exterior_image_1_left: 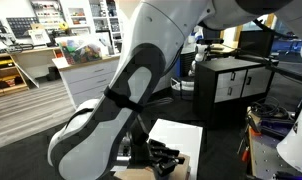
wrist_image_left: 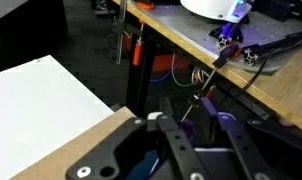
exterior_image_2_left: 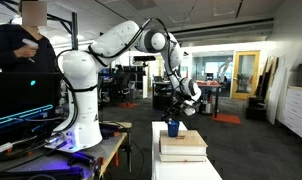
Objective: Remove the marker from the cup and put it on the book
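The dark-blue cup stands on one end of a stack of books. In the wrist view a patch of blue, the cup, shows low between parts of the gripper. My gripper hangs just above and beside the cup. In the wrist view its fingers are part open. The white table fills the left of that view. In an exterior view the arm hides part of the book.
A person stands off to one side by a dark screen. A black cabinet stands behind the book. A wooden workbench with cables and the robot's base runs close beside the book stack. Red-handled tools hang under it.
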Controlling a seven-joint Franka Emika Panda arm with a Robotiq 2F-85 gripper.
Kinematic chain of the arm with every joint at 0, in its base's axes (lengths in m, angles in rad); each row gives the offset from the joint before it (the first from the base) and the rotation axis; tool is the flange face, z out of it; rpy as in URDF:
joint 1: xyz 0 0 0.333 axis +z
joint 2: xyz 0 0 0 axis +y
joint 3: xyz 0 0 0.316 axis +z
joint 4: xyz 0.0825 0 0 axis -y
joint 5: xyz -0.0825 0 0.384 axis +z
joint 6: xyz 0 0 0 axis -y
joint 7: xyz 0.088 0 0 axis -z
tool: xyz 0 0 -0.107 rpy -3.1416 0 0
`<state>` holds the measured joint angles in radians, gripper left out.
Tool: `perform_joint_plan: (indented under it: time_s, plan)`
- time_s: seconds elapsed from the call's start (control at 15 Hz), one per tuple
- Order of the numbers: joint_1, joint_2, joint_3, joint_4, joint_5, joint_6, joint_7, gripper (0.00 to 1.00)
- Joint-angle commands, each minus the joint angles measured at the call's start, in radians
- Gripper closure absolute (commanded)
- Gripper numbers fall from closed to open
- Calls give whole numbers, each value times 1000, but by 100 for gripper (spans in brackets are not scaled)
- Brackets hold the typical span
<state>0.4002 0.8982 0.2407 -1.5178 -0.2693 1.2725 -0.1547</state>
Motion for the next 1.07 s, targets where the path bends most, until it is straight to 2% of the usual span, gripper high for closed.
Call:
perform_joint_plan:
  time_s: [0.0, 0.2, 0.4, 0.47, 0.6, 0.67, 0.73, 0.87, 1.0]
  plan:
    - [-13, -50, 2, -57, 3, 29, 27, 96]
    - [-14, -52, 0, -58, 1, 28, 29, 100]
    - [-16, -54, -1, -57, 1, 23, 32, 97]
    - [-15, -54, -1, -56, -5, 19, 27, 75]
    - [-14, -53, -2, -52, -5, 14, 31, 60]
    - [-10, 1, 1, 6, -3, -4, 5, 55]
    - [-10, 2, 1, 7, -3, -4, 4, 72]
    - [-9, 6, 1, 8, -3, -4, 3, 58]
    - [-9, 8, 1, 8, -3, -4, 3, 55]
